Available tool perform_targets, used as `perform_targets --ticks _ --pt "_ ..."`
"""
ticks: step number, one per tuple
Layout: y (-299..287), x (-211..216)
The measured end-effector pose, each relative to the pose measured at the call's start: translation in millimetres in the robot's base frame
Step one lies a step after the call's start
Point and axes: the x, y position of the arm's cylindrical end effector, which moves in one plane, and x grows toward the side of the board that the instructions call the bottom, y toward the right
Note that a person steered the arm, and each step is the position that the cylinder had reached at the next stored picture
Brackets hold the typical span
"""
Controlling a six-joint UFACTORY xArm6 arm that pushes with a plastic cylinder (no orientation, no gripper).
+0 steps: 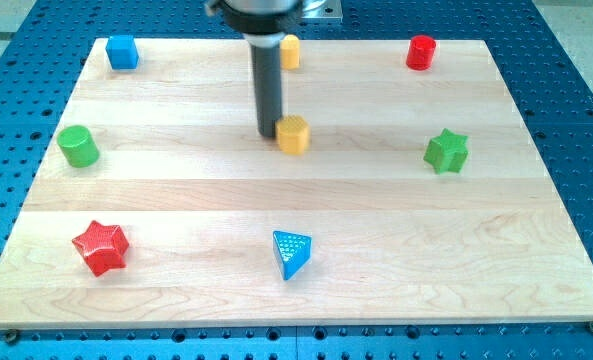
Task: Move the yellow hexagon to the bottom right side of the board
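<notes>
The pale wooden counter (376,220) carries everything. My tip (267,134) of the dark rod, which has no hand to open or close, touches the left side of the yellow plastic hexagon block (293,134), mid-board toward the far edge. Nearer lies a blue plastic triangle block (292,254).

The board (376,210) is pale, smooth, matt wood, the yellow hexagon (293,134) plastic-looking, the rod (267,85) dark and matt.

Wooden board (376,215) with eight coloured blocks, on blue perforated table (566,120).
</notes>
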Motion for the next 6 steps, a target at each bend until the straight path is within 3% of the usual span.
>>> perform_targets --ticks 1,2,3,4,5,6 --pt "54.5 55.0" --pt "53.7 31.2" --pt "86.9 36.6" --pt "113.3 116.0" --pt "152.2 149.0" --pt "189.8 156.1"
